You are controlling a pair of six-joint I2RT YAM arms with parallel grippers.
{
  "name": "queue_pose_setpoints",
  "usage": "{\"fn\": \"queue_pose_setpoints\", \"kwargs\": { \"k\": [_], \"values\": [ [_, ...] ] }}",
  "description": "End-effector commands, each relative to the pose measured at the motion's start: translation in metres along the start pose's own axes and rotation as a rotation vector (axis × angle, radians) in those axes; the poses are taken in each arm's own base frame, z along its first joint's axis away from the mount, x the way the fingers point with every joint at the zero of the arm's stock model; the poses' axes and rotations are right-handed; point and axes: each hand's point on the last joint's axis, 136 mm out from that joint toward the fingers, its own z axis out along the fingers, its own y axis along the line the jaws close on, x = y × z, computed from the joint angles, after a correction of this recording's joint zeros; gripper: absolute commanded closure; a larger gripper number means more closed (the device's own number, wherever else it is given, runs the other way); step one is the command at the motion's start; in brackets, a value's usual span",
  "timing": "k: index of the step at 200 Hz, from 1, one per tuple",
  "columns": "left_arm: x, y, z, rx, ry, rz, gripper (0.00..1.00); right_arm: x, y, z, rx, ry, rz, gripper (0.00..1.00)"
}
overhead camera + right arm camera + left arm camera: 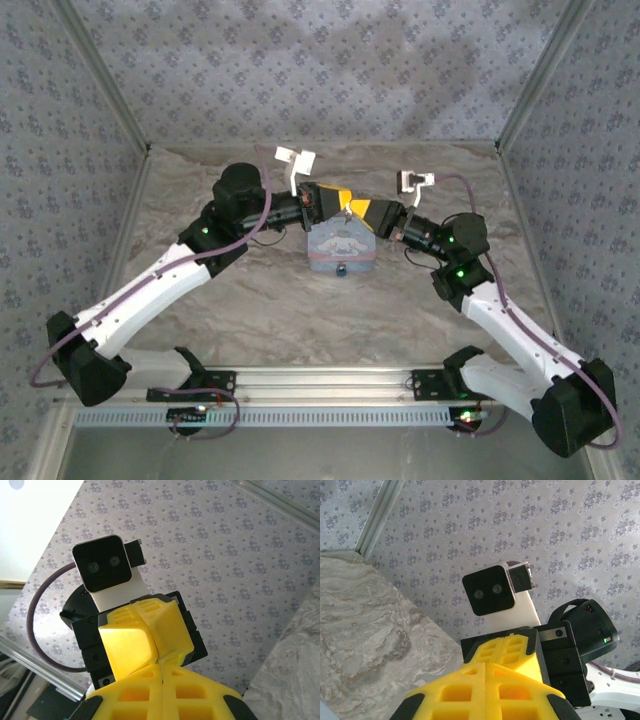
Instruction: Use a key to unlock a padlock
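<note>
1. Work area. The pastel tin box (341,245) sits at the middle of the marbled table (300,310), nearer the far wall than my bases.

2. Task item. The padlock (342,268) is a tiny dark, bluish piece at the middle of the tin box's near side, right against it. From the top view I cannot tell whether its shackle is closed; it is too small.

3. Left gripper (333,198). It reaches in from the left and hovers over the far edge of the tin box. Its yellow fingers (470,695) are pressed together along a single seam, so the jaws are closed.

4. Right gripper (368,212). It comes in from the right, just above the tin box's far right corner. Its fingers (135,697) also meet along a seam, so the jaws are closed.

5. Relation of the two tools. The fingertips meet nose to nose above the tin box, touching or very nearly so (each wrist view has the other tool's yellow tips directly ahead). The right wrist camera (490,594) faces my left wrist view. The left wrist camera (102,570) faces my right wrist view.

6. Held item. I cannot tell whether either closed pair pinches anything. Both tools are apart from the padlock, which lies on the near side of the tin box.
</note>
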Motion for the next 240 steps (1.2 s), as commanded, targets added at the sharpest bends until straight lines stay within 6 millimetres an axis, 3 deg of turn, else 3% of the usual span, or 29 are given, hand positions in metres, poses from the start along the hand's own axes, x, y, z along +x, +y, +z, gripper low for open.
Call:
{"fn": "queue_pose_setpoints", "kwargs": {
  "k": [1,44,50,60,67,107,129,165,177,198,211,240],
  "values": [
    [-0.013,-0.011,-0.006,0.023,-0.051,0.031,1.00,0.002,0.016,-0.001,-0.015,0.011,-0.064,1.00],
    [-0.012,-0.013,-0.007,0.027,-0.044,0.028,1.00,0.002,0.010,-0.009,0.064,-0.006,-0.134,1.00],
    [-0.013,-0.014,-0.007,0.031,-0.042,0.026,0.91,0.002,0.011,-0.010,0.068,-0.008,-0.146,1.00],
    [-0.012,-0.012,-0.007,0.023,-0.041,0.015,0.66,0.001,0.012,-0.011,0.071,-0.004,-0.154,1.00],
    [-0.012,-0.011,-0.007,0.018,-0.040,0.009,0.62,0.000,0.013,-0.011,0.068,-0.006,-0.155,1.00],
    [-0.007,-0.013,-0.004,0.043,-0.011,-0.006,0.72,-0.001,0.015,-0.011,0.061,-0.004,-0.160,1.00],
    [-0.006,-0.014,0.000,0.054,0.005,-0.011,0.73,-0.001,0.016,-0.011,0.058,-0.005,-0.162,1.00],
    [-0.002,-0.009,0.004,0.040,0.032,-0.020,0.68,-0.003,0.021,-0.012,0.041,-0.020,-0.178,1.00],
    [0.001,-0.004,0.005,0.021,0.039,-0.025,0.61,-0.003,0.025,-0.013,0.029,-0.024,-0.187,1.00],
    [0.002,0.001,0.005,0.003,0.037,-0.028,0.60,-0.004,0.027,-0.013,0.032,-0.022,-0.195,1.00],
    [0.001,-0.002,0.004,0.014,0.035,-0.025,0.74,-0.005,0.025,-0.014,0.045,-0.025,-0.191,1.00],
    [0.000,-0.006,0.005,0.029,0.038,-0.026,0.86,-0.005,0.021,-0.015,0.050,-0.033,-0.187,1.00]
  ]
}}
